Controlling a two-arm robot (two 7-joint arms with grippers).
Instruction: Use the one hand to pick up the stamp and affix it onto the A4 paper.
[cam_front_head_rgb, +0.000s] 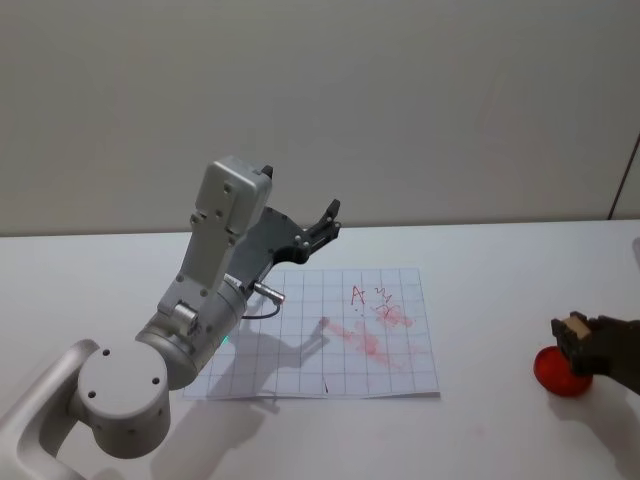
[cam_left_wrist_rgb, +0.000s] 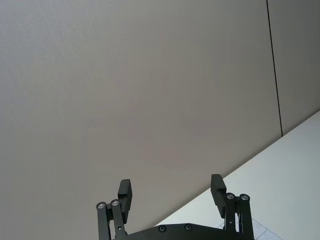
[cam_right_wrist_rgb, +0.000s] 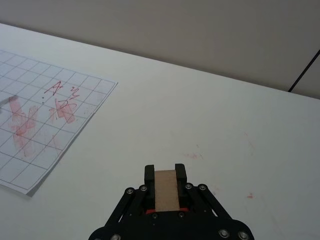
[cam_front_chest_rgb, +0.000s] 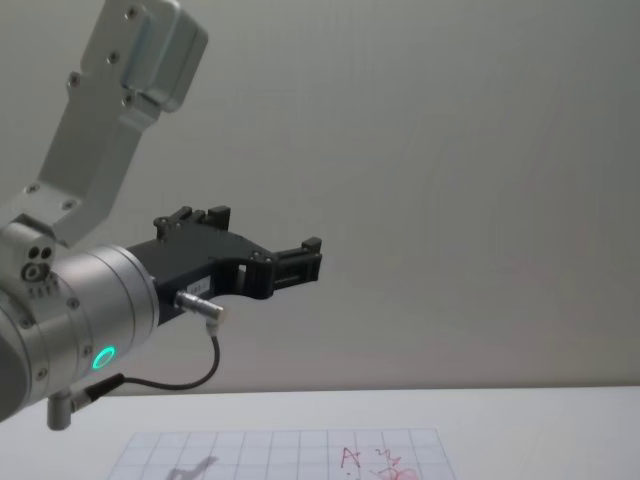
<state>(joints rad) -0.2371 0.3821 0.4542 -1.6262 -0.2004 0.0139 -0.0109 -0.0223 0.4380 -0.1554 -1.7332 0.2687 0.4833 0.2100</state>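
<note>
The right gripper (cam_right_wrist_rgb: 165, 175) grasps the stamp (cam_right_wrist_rgb: 166, 190) in its jaws, right of the paper (cam_front_head_rgb: 330, 335); the left gripper (cam_left_wrist_rgb: 171, 192) hangs raised, jaws released.

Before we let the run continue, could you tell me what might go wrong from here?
The right claw grips the stamp far right of the A4 paper, so a long carry could loosen it. The raised left claw hangs open above the sheet and may block the path. Red ink marks already crowd the sheet's right half, so a new print could overlap.
</note>
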